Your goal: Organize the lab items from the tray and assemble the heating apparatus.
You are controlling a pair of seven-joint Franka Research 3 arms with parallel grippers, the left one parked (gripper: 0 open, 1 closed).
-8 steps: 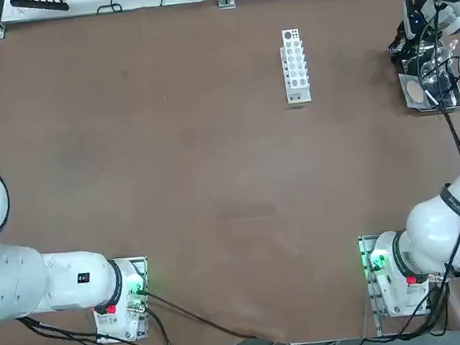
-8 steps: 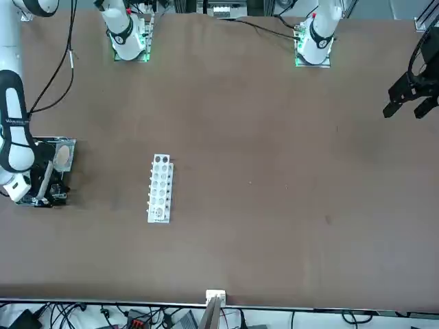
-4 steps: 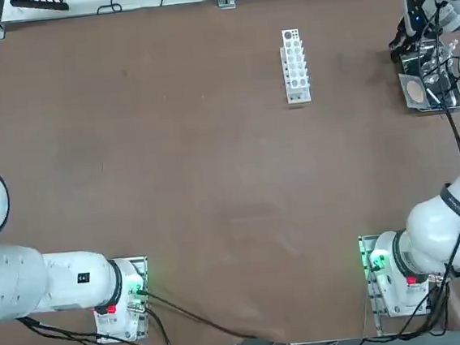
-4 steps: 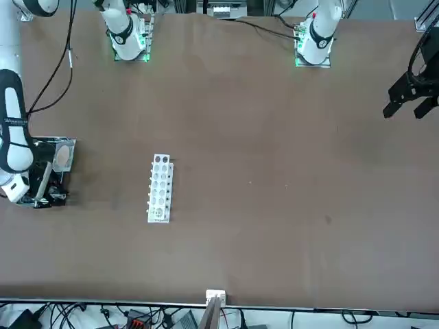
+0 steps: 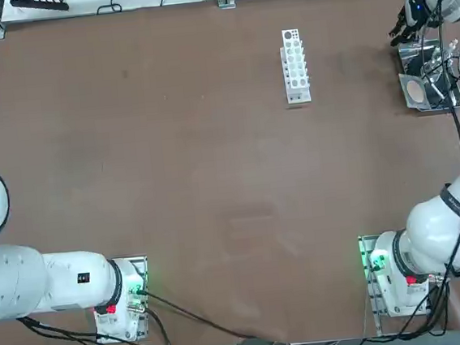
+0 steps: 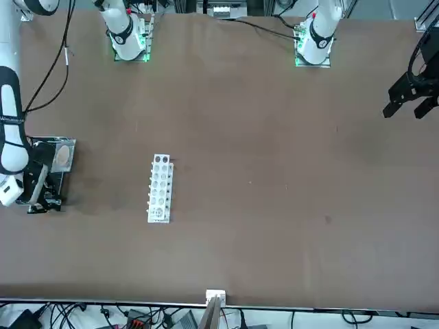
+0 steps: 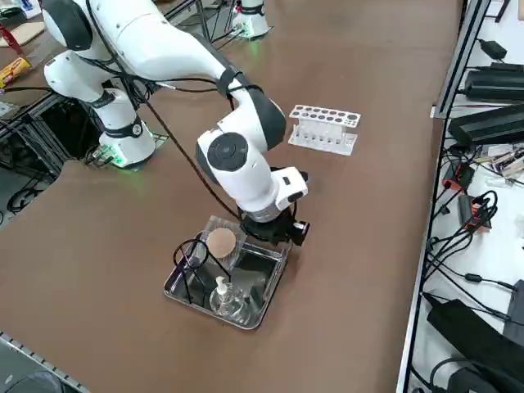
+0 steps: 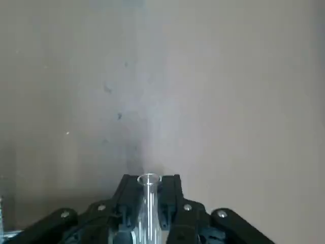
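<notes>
The two black fingers [image 8: 170, 186] of the right gripper [image 8: 149, 186] stand narrow and clamp a clear glass tube [image 8: 149, 203] between them. The tube is upright in the grip, and its open rim shows just past the fingertips. Beyond the rim, the wrist view shows only bare brown table.

In the side view the gripper [image 7: 277, 232] points down at the far end of the tray [image 7: 205, 309]. It cannot be told there whether the fingers touch the tray.

The tray lies on the table [image 7: 352, 229] at the far right, near the right edge. It contains three items:
- The mesh [image 7: 221, 242], grey with a round beige centre, lies at the near end of the tray.
- The tripod [image 7: 190, 252], a black wire ring on thin legs, stands at the tray's right side, just beside the mesh.
- The burner [image 7: 225, 299], small and clear, stands upright farther along the tray, apart from the mesh.

None of the three is stacked on another.

The white rack [image 5: 295, 64] stands left of the tray, well apart from it, on the far part of the table.
</notes>
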